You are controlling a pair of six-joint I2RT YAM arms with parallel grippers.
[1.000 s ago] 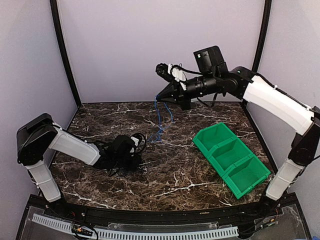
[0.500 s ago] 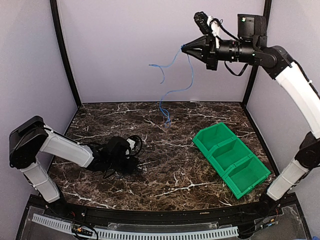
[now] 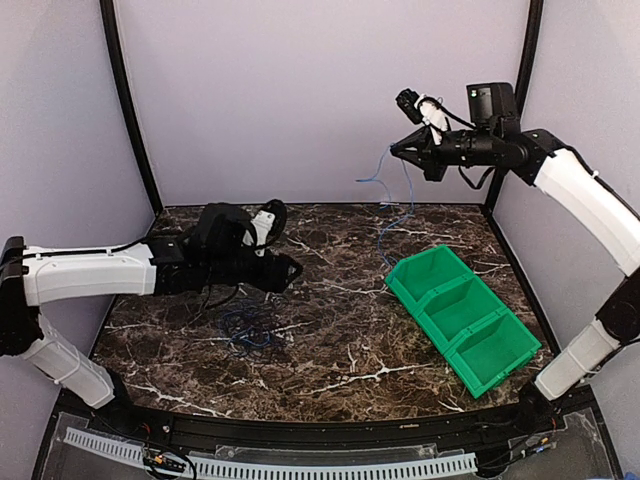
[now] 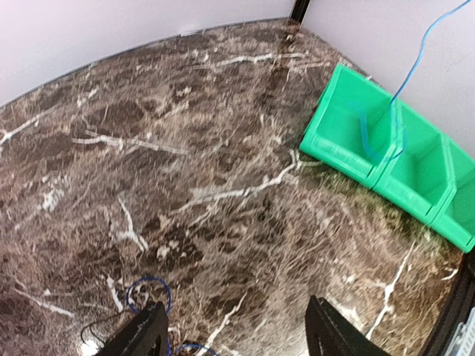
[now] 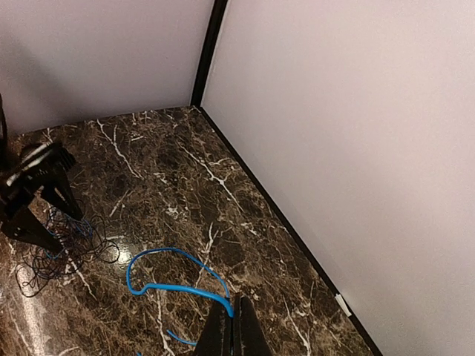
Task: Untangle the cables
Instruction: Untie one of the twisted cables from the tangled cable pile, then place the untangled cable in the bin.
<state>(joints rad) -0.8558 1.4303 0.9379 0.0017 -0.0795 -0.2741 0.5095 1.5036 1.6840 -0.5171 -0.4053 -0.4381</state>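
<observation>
While right gripper (image 5: 230, 325) pinches it, blue cable (image 5: 178, 251) dangles | black cables (image 5: 56, 259): tangled

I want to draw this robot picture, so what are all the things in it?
table: one, dark brown marble pattern, under everything
bin: one, green, three compartments, right side of table
blue cable: one, bright blue, hanging from the right pincer near the bin
cable tangle: one pile, black with some blue, on the table, left of middle
left pincer: one, black, open, over the table
right pincer: one, black, shut on the blue cable, held high
</observation>
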